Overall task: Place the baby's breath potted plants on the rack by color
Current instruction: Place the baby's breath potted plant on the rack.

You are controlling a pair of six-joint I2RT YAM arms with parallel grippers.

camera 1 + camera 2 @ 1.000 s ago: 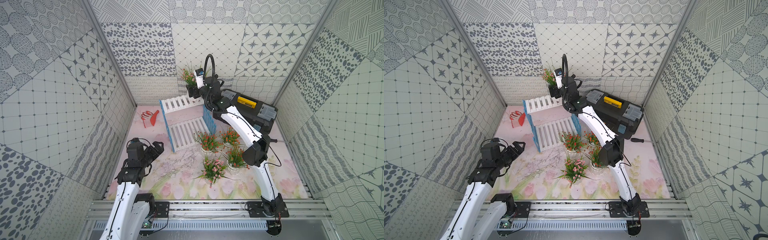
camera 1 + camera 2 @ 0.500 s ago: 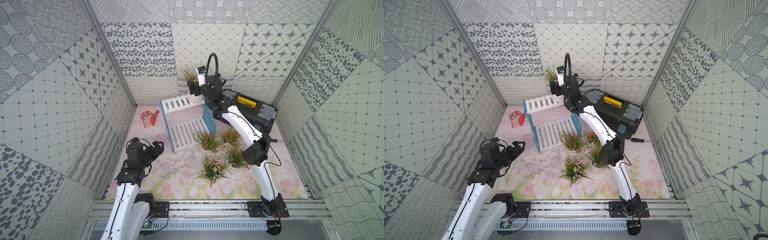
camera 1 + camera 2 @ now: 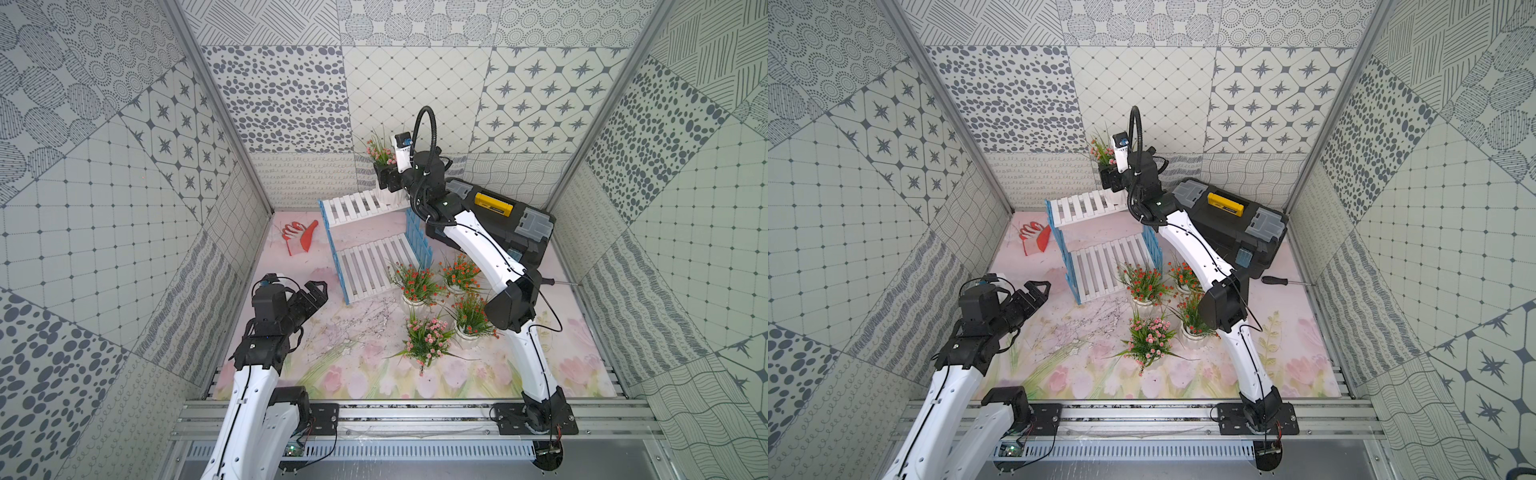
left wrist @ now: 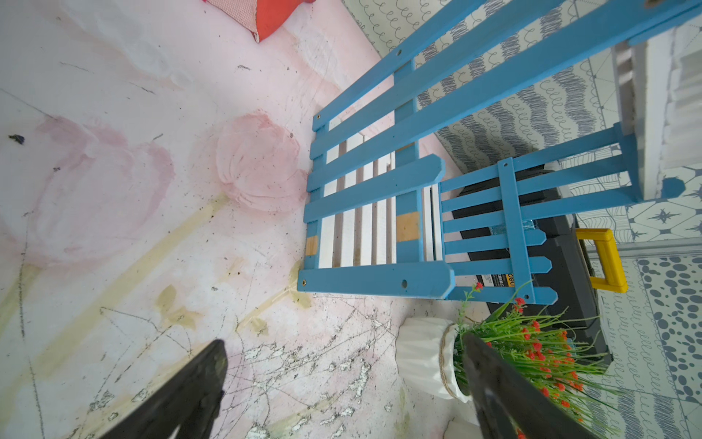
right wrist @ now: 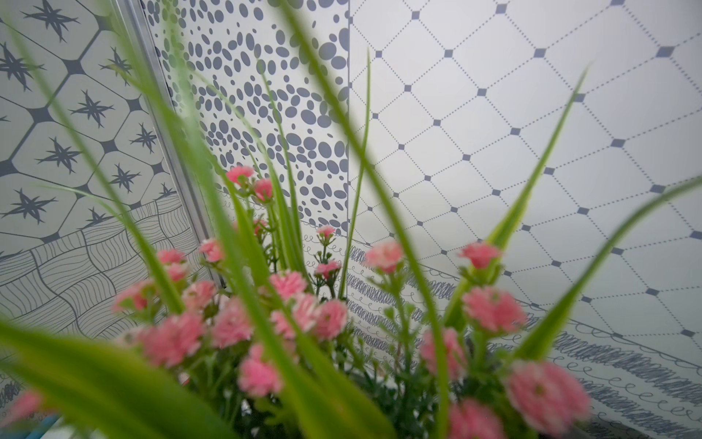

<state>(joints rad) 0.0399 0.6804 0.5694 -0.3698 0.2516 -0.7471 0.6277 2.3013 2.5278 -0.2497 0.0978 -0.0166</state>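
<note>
The rack stands at the back with white slat shelves and blue fence sides. My right gripper is shut on a pink baby's breath plant at the right end of the top shelf. Its white pot is at shelf level; I cannot tell whether it rests there. Pink blossoms fill the right wrist view and hide the jaws. On the mat stand three orange-red plants and one pink plant. My left gripper hovers open and empty left of the rack.
A black toolbox with a yellow handle lies right behind the rack, under my right arm. A red and white glove lies at the back left. A screwdriver lies by the right wall. Patterned walls close in three sides.
My right gripper has shifted slightly with the pink plant over the top shelf's right end. The left arm has not moved.
</note>
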